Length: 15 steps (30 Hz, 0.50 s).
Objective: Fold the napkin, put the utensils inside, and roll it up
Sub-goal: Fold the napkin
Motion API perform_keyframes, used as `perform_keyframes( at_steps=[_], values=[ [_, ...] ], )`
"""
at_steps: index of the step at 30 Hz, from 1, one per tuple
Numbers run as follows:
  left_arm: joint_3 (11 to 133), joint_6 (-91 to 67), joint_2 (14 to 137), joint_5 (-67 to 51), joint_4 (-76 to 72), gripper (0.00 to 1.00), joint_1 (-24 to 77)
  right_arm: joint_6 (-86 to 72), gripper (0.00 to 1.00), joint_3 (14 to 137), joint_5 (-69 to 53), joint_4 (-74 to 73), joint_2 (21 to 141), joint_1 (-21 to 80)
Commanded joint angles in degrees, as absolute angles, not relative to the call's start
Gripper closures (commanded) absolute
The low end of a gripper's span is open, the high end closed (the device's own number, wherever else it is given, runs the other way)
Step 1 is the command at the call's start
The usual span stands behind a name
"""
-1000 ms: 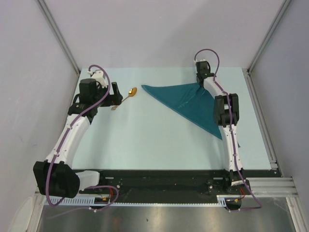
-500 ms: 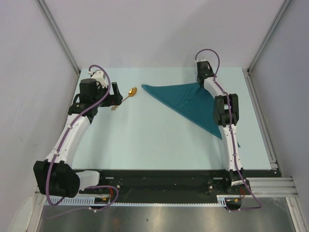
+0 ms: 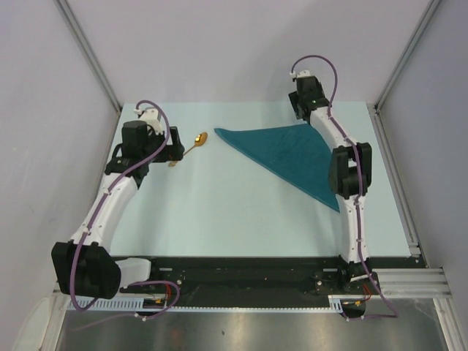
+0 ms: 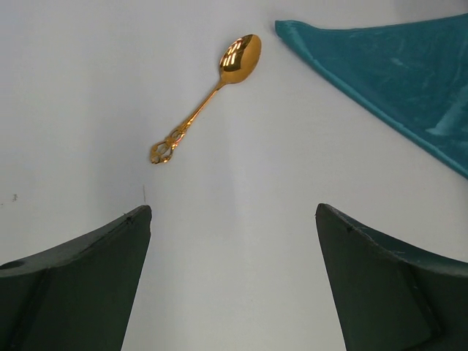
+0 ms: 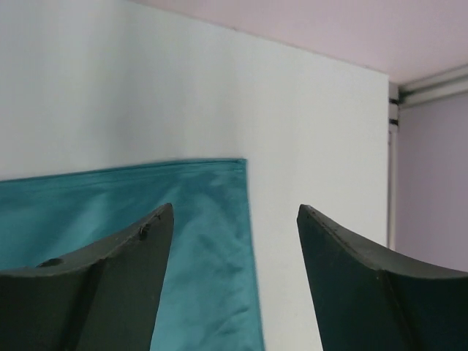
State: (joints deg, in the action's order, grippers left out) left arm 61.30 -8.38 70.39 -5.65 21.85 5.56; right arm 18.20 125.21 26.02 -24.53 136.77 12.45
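Top external view: the two arm bases sit at the bottom edge, and the pale table (image 3: 219,212) spreads up from them. The left arm leans up the left side of the frame. The left gripper (image 3: 174,149) is at upper left, spread wide and holding nothing. Just right of it the spoon (image 3: 191,146) lies flat on the table, bowl toward the upper right and handle end toward the lower left, near the gripper. The napkin (image 3: 289,150) lies right of centre, folded into a triangle. One point aims at the spoon but stays apart from it, one is at the upper right, and one is lower down beside the right arm's elbow, which covers part of the right edge. The right gripper (image 3: 298,111) is at upper right, over the napkin's far corner

Left wrist view: the fingers (image 4: 80,285) fill the lower corners, far apart, with bare table between them. Beyond them the spoon (image 4: 208,99) lies slanted at upper centre, touched by nothing. The napkin's (image 4: 387,80) point enters at upper right

Right wrist view: the jaws stand released and wide, gripping nothing. Between the fingers (image 5: 365,285) the napkin (image 5: 212,241) corner lies flat on the table, with a wall (image 5: 307,29) beyond
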Motion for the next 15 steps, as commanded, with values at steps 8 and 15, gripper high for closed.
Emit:
perform_keyframes(
  at_steps=[8, 15],
  values=[
    [75.3, -0.2, 91.9, 7.0, 26.6, 0.1, 5.5, 0.3, 0.24, 99.7, 5.9, -22.5, 108.8, 21.3],
    [80.1, 1.2, 103.2, 6.5, 28.2, 0.22, 5.5, -4.4, 0.24, 89.7, -1.0, -21.8, 100.6, 24.6]
  ],
)
